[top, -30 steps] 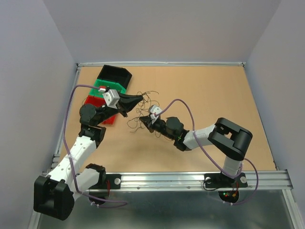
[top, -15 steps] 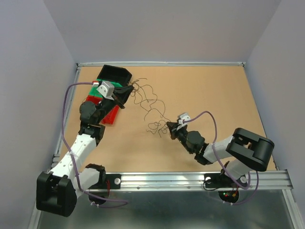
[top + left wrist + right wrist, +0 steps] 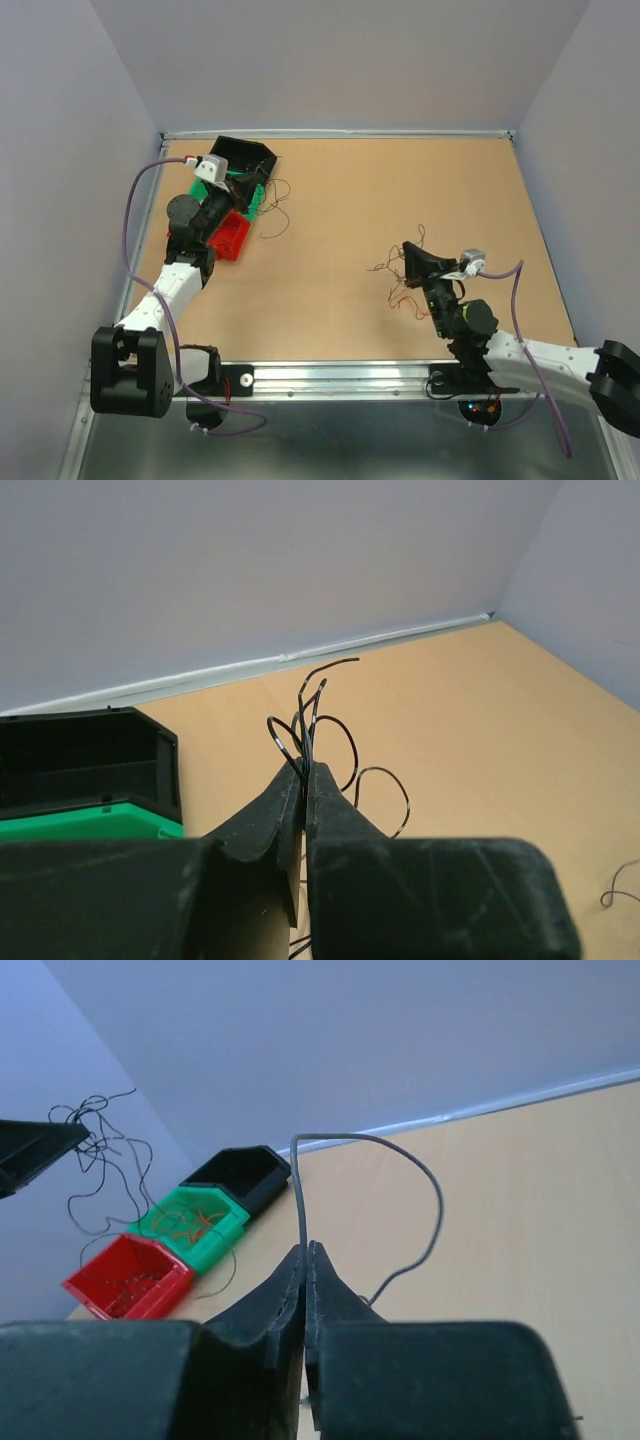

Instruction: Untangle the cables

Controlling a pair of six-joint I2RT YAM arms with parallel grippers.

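The cables are split into two bunches. Thin black strands [image 3: 273, 218] hang from my left gripper [image 3: 262, 184], beside the bins at the back left. In the left wrist view that gripper [image 3: 305, 767] is pinched shut on these curly black strands [image 3: 335, 730]. My right gripper [image 3: 408, 250] is mid-table on the right, with brown and orange-red strands [image 3: 396, 287] trailing under it onto the table. In the right wrist view it [image 3: 305, 1249] is shut on one thin grey strand [image 3: 436, 1210] that arcs up and over to the right.
Three small bins stand in a row at the back left: black [image 3: 240, 155], green [image 3: 190, 1222] with orange strands inside, and red [image 3: 228, 238]. The left arm reaches over them. The wooden table [image 3: 400, 190] is ringed by grey walls and a metal rail at the near edge.
The grippers have pulled apart and the tangle has split. The left went back-left over the bins with black strands; the right swung to the right with the rest.
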